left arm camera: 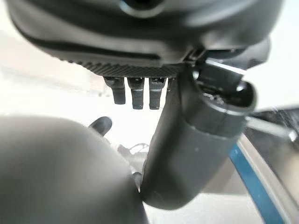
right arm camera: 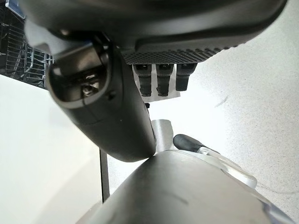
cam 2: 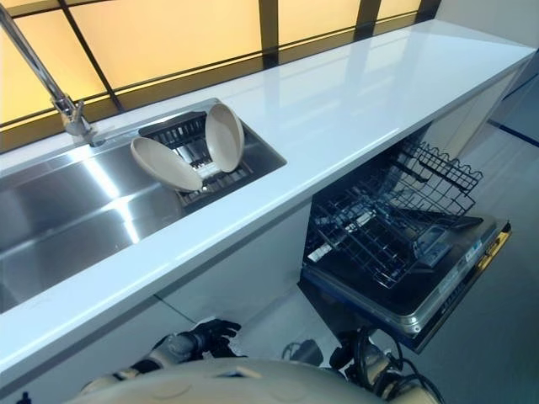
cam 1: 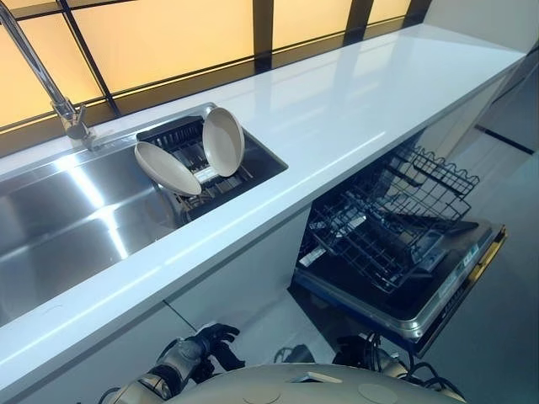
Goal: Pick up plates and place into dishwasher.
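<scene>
Plates (cam 1: 202, 153) leaning in sink rack (cam 1: 181, 139), upper left; hard, slippery, breakable, needing rim hold. Left hand (cam 1: 202, 345) hanging loose, bottom left.

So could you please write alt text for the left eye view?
Two beige plates lean in a dark rack inside a steel sink; right of it, an open dishwasher with an empty wire rack. The left hand hangs low.
</scene>
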You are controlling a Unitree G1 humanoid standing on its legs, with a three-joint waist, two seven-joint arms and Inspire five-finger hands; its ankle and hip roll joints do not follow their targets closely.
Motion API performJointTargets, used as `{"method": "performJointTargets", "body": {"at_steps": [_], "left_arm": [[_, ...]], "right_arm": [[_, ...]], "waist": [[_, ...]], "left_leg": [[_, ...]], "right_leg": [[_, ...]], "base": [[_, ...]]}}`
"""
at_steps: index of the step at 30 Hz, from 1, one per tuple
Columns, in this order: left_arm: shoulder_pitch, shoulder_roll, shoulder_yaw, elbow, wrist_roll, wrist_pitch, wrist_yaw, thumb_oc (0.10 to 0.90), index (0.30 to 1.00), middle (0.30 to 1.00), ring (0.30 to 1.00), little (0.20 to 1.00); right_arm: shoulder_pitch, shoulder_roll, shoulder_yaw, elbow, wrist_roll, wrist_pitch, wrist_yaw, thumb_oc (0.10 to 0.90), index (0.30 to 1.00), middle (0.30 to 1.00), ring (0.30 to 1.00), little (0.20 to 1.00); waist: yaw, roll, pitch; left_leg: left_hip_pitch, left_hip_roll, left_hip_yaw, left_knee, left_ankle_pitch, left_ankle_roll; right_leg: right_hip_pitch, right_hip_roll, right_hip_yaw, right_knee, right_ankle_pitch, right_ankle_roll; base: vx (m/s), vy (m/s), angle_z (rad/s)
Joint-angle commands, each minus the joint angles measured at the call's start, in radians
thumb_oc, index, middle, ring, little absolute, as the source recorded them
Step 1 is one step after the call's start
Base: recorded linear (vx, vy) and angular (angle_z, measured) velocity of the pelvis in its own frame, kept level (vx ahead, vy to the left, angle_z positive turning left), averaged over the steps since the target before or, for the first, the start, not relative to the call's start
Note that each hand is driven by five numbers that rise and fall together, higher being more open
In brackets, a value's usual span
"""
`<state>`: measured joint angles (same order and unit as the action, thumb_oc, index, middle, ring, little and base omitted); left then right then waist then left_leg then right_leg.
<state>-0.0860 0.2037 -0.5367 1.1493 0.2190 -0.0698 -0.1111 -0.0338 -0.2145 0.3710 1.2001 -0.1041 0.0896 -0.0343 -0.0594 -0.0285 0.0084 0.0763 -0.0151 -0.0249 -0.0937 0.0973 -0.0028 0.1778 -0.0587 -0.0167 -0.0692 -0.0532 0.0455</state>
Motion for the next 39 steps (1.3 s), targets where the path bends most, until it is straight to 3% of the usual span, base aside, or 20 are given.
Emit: {"method": "performJointTargets", "body": {"at_steps": [1,4,14,17,22,27,31,39], "left_arm": [[-0.093,0.024,-0.077,0.006,0.108,-0.082,0.031,0.800,0.900,0.900,0.900,0.900],[-0.133,0.029,-0.130,-0.080,0.108,-0.117,0.041,0.800,0.900,0.900,0.900,0.900],[-0.263,0.143,-0.179,-0.678,-0.064,-0.061,-0.133,0.800,0.900,0.900,0.900,0.900],[-0.312,0.198,-0.155,-0.959,-0.103,-0.041,-0.209,0.800,0.900,0.900,0.900,0.900],[-0.390,0.233,-0.100,-1.269,-0.247,0.005,-0.265,0.800,0.900,0.900,0.900,0.900],[-0.489,0.257,-0.034,-1.427,-0.268,-0.067,-0.220,0.800,0.900,0.900,0.900,0.900],[-0.580,0.292,0.040,-1.509,-0.162,-0.109,-0.146,0.800,0.900,0.900,0.900,0.900],[-0.688,0.410,0.141,-1.560,-0.107,-0.118,-0.054,0.800,0.900,0.900,0.900,0.900]], "right_arm": [[-0.050,-0.015,0.049,-0.005,-0.032,-0.005,0.019,0.800,0.900,0.900,0.900,0.900],[-0.056,-0.021,0.066,-0.024,-0.030,0.007,0.026,0.800,0.900,0.900,0.900,0.900],[-0.042,-0.037,0.076,-0.112,-0.011,0.066,0.022,0.800,0.900,0.900,0.900,0.900],[-0.028,-0.037,0.063,-0.120,-0.011,0.065,0.014,0.800,0.900,0.900,0.900,0.900],[-0.019,-0.022,0.057,-0.109,0.005,0.053,-0.005,0.800,0.900,0.900,0.900,0.900],[-0.017,-0.006,0.072,-0.102,0.029,0.055,-0.019,0.800,0.900,0.900,0.900,0.900],[-0.007,0.002,0.080,-0.110,0.051,0.047,-0.041,0.800,0.900,0.900,0.900,0.900],[0.017,0.003,0.079,-0.115,0.041,0.010,-0.043,0.800,0.900,0.900,0.900,0.900]], "waist": [[0.025,0.016,0.050],[0.018,0.017,0.054],[0.013,0.027,0.066],[0.016,0.033,0.065],[0.024,0.036,0.059],[0.030,0.034,0.050],[0.035,0.034,0.038],[0.035,0.035,0.010]], "left_leg": [[0.032,-0.058,0.036,0.006,-0.101,0.054],[0.030,-0.057,0.041,0.006,-0.100,0.054],[0.026,-0.059,0.035,0.006,-0.098,0.056],[0.025,-0.063,0.026,0.006,-0.099,0.059],[0.030,-0.066,0.011,0.006,-0.105,0.064],[0.033,-0.070,0.001,0.006,-0.111,0.064],[0.034,-0.072,-0.006,0.006,-0.114,0.059],[0.031,-0.075,-0.012,0.006,-0.112,0.051]], "right_leg": [[-0.102,0.037,-0.041,0.046,0.084,0.010],[-0.106,0.039,-0.035,0.048,0.086,0.013],[-0.110,0.041,-0.035,0.048,0.091,0.017],[-0.106,0.039,-0.041,0.041,0.093,0.021],[-0.093,0.035,-0.050,0.030,0.094,0.025],[-0.081,0.032,-0.059,0.019,0.094,0.023],[-0.073,0.029,-0.069,0.012,0.093,0.020],[-0.067,0.029,-0.079,0.004,0.086,0.020]], "base": [[0.00,0.000,0.00],[-0.02,0.003,-0.05],[-0.01,0.000,0.00],[-0.01,-0.003,0.04],[0.01,-0.026,0.08],[0.02,-0.027,0.11],[0.01,-0.015,0.06],[0.01,-0.004,0.02]]}}
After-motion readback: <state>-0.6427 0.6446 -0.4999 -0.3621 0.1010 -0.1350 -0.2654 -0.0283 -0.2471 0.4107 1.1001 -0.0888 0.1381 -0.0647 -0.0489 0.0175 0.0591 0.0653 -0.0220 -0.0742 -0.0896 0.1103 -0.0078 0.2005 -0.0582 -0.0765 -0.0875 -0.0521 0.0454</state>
